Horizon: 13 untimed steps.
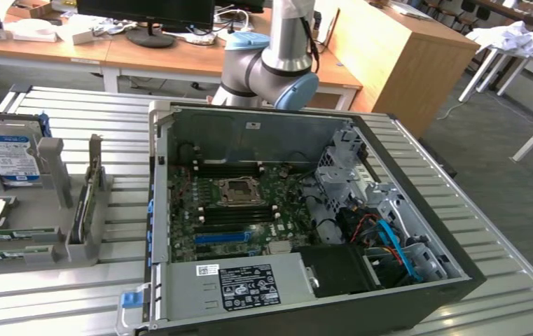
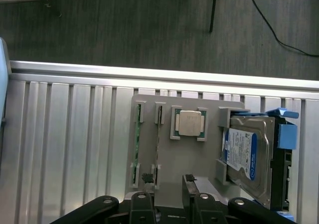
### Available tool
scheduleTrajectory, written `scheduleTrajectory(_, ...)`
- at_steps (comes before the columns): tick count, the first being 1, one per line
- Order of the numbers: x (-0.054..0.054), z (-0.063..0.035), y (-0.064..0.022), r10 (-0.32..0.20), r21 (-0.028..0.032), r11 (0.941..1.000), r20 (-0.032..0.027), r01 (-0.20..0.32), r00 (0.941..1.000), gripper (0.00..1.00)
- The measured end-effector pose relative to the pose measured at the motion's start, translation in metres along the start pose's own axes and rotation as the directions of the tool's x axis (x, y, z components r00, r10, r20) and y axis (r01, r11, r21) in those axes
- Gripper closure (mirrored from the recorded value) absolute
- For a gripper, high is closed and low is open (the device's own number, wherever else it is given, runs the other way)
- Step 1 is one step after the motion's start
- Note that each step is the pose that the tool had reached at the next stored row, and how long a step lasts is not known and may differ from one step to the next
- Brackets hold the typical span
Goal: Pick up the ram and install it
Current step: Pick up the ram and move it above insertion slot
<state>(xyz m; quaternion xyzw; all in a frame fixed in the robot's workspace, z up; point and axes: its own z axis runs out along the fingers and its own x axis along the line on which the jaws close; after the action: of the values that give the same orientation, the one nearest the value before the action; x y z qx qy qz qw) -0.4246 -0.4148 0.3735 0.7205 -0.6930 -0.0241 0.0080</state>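
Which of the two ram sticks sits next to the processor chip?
The dark-edged ram stick beside the processor chip; the green-edged ram stick stands one slot farther away.

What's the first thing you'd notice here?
The big open computer case sits in the middle, its green motherboard showing. At the exterior view's left, a hard drive with a blue-white label stands in a gray holder, and the open end effector hovers over that holder.
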Motion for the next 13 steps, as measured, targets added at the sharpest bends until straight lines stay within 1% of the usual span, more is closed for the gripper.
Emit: scheduleTrajectory(13, 0.000, 0.0167, -0.0008, 0.000, 0.0000, 1.0000, 0.0000, 0.000, 1.0000, 0.65)
